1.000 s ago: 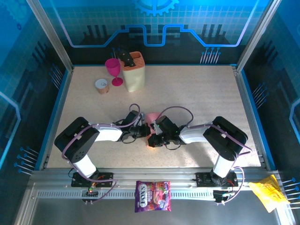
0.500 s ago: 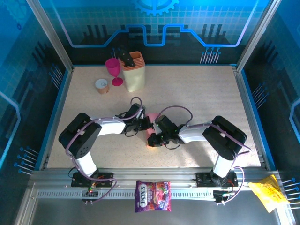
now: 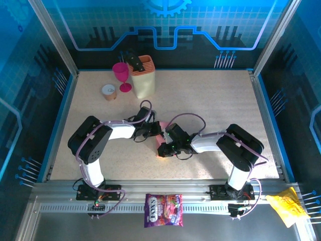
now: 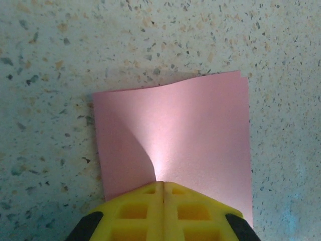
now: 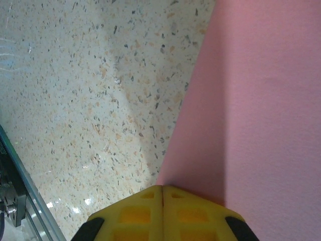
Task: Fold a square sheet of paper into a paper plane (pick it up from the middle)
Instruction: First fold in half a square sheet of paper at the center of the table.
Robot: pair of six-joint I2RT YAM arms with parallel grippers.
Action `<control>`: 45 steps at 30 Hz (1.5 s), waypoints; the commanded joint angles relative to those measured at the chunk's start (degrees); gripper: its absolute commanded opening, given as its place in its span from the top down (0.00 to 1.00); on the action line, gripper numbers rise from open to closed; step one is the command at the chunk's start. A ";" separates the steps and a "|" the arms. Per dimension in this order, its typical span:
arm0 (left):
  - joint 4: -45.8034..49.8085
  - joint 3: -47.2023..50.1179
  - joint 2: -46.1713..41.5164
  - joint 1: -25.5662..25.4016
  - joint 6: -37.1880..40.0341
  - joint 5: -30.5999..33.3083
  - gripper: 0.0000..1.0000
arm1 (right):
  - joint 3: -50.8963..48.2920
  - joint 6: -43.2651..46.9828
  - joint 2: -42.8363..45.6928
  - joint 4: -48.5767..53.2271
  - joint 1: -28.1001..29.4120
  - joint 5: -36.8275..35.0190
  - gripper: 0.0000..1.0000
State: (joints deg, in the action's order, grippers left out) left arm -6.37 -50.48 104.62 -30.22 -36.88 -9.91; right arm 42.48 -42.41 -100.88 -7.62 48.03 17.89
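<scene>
So in the top view the square sheet of paper (image 3: 161,149) sat a bit below the middle of the frame on the speckled table (image 3: 225,110), squeezed between the two arms, with most of it hidden under them. The left gripper (image 3: 154,131) came in from the left and the right gripper (image 3: 168,145) from the right, both low over the pink. On the left wrist cam the left gripper (image 4: 163,185) was clenched tight, yellow fingers flush together at the bottom edge, tips on the sheet (image 4: 190,135), which looked doubled over at its upper right corner and had a soft buckle running down to the tips. Couldn't tell if a layer was actually pinched. The right gripper (image 5: 162,188) was clenched too, touching the paper's (image 5: 261,100) left edge. The beige knife block (image 3: 143,76) and pink goblet (image 3: 121,74) stood upper left.
</scene>
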 commanded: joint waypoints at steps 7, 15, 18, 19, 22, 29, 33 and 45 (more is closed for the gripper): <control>0.82 -5.05 5.91 3.77 3.26 4.81 1.00 | -4.70 1.84 -6.43 13.34 1.51 -5.98 1.00; 1.14 -7.19 7.71 5.94 4.10 4.34 1.00 | -5.54 1.58 -6.34 13.32 1.56 -6.37 1.00; 1.32 -8.11 8.03 6.69 4.44 4.20 1.00 | -5.69 1.46 -6.52 13.28 1.54 -6.33 1.00; 1.51 -8.55 8.14 6.96 4.61 4.16 1.00 | -5.65 1.46 -6.62 13.24 1.55 -6.33 1.00; 2.44 -10.28 8.71 7.60 5.16 3.94 1.00 | -5.62 1.43 -6.97 13.29 1.54 -6.27 1.00; 4.48 -14.43 11.32 9.36 6.71 4.27 1.00 | -5.74 1.26 -7.15 13.15 1.64 -6.35 1.00; 5.49 -16.52 13.03 10.60 7.48 4.56 1.00 | -5.83 1.20 -7.22 13.15 1.70 -6.31 1.00; 10.56 -24.92 16.76 13.90 9.68 5.41 1.00 | -5.89 1.01 -7.31 12.86 1.83 -6.00 1.00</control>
State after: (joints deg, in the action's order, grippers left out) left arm 2.55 -72.82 118.98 -19.75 -29.47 -12.49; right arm 41.93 -41.98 -102.02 -12.05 48.03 14.72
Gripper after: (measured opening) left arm 0.064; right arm 0.047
